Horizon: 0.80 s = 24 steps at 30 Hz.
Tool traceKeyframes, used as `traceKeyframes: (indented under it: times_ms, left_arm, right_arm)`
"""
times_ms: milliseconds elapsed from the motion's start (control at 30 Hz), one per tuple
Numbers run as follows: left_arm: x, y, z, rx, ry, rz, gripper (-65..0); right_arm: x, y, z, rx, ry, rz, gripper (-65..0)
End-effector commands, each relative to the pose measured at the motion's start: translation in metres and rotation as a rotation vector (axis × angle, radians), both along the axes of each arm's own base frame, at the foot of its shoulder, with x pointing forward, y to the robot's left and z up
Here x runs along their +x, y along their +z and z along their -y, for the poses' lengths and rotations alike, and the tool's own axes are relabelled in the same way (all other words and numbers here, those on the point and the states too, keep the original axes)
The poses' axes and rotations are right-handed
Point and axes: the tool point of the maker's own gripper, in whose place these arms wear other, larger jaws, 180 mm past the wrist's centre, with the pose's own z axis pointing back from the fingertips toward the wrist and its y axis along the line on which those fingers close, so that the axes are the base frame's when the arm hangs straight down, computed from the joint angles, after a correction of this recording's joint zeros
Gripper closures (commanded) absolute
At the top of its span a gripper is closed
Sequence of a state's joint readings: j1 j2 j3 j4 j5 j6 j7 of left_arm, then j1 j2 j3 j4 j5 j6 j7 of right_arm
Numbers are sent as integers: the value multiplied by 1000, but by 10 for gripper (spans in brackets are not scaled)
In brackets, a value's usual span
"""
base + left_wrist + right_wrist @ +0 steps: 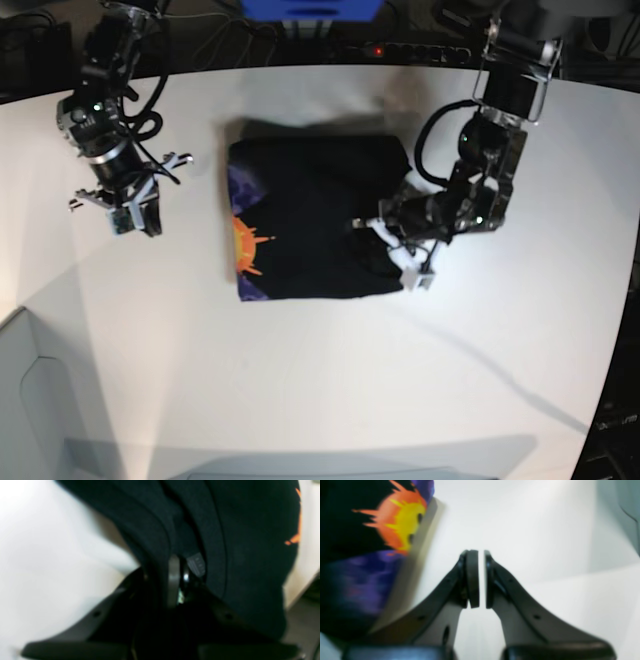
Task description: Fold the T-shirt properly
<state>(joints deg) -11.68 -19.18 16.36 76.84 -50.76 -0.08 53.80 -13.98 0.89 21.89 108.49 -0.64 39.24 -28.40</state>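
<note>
One black T-shirt (pixel 315 220) lies folded to a near-square on the white table (pixel 300 380), print edge toward my right arm. My left gripper (pixel 395 240) sits on the shirt's opposite edge, jaws pinching a fold of the cloth. The right gripper (pixel 478 578) hangs well apart over bare table, jaws pressed almost together on nothing. I judge any next fold runs from the left arm's side.

White, matte tabletop (pixel 330 380) with a curved far edge, evenly lit; soft shadows fall toward its near side. Beyond the far edge, a dark background holds tangled black cables (pixel 200 30), a blue box (pixel 310 10) and a power strip (pixel 420 48) with a red indicator.
</note>
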Motion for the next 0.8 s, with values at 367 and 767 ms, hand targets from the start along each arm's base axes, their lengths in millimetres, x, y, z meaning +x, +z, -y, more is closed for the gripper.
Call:
traceKeyframes:
  times_ms: [367, 767]
  left_arm:
    - [54, 21, 94, 598, -662, 373, 0]
    - [22, 14, 204, 847, -1367, 917, 0]
  right_arm:
    - [-18, 16, 75, -41, -216, 46, -20]
    - [-53, 11, 120, -36, -417, 30, -19]
